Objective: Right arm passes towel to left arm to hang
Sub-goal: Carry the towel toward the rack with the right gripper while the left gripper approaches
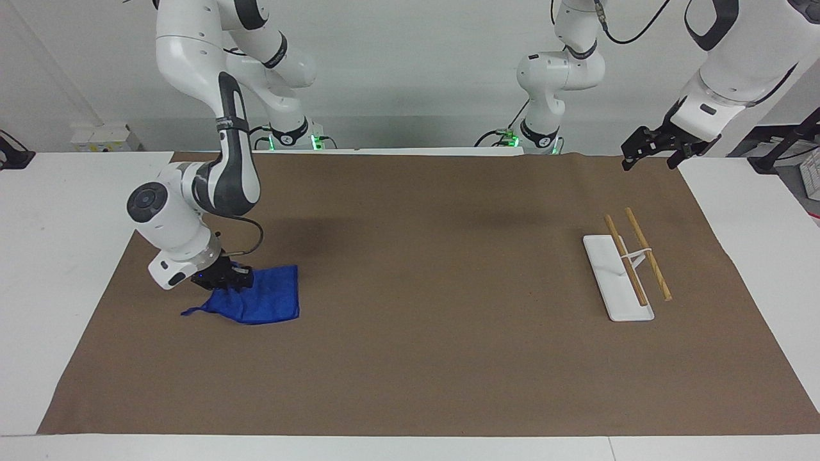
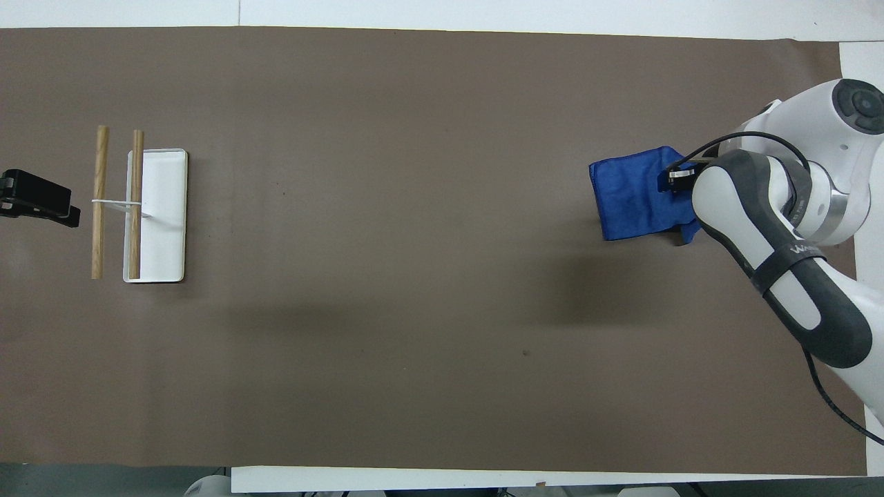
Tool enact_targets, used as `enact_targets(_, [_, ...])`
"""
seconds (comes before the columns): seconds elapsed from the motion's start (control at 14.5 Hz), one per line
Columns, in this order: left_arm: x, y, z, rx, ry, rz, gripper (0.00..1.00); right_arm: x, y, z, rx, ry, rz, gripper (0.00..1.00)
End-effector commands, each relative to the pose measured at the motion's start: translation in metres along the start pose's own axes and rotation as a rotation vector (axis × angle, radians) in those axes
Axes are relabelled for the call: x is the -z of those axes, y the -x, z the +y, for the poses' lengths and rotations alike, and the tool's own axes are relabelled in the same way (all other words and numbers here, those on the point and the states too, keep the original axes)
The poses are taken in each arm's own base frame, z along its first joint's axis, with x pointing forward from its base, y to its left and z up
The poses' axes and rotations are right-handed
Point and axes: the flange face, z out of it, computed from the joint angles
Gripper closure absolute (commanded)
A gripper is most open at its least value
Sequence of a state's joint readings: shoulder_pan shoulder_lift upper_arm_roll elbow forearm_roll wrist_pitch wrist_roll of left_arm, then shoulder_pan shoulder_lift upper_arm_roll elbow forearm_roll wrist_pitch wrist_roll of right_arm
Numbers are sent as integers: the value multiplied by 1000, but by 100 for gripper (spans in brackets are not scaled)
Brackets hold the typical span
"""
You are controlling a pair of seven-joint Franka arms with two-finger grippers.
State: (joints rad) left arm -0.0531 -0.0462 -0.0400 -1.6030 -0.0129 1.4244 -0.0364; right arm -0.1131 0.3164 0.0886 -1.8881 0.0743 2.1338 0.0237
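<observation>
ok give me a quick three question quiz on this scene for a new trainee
1. True or false: the right gripper is shut on the towel.
2. Which does the left gripper hold? A) the towel B) a wooden rod C) nothing
3. Fill in: the rack with its two wooden rods stands toward the ____ arm's end of the table.

Key
1. True: it pinches one edge, and part of the towel is bunched and lifted off the mat.
2. C: it waits open in the air, over the mat's edge near the rack.
3. left
</observation>
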Motion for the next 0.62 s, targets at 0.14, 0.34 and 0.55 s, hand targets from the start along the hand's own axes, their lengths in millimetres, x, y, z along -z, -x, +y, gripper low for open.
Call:
enact_targets(0.14, [1, 7, -7, 6, 2, 1, 0, 60, 12, -114, -276, -47, -45, 100])
enact_targets(0.34, [0, 6, -26, 77, 18, 2, 0, 91, 26, -197, -451, -102, -16, 100])
enact_targets(0.55, [-25, 11, -11, 494, 117, 9, 0, 114, 43, -268, -611, -262, -92, 100])
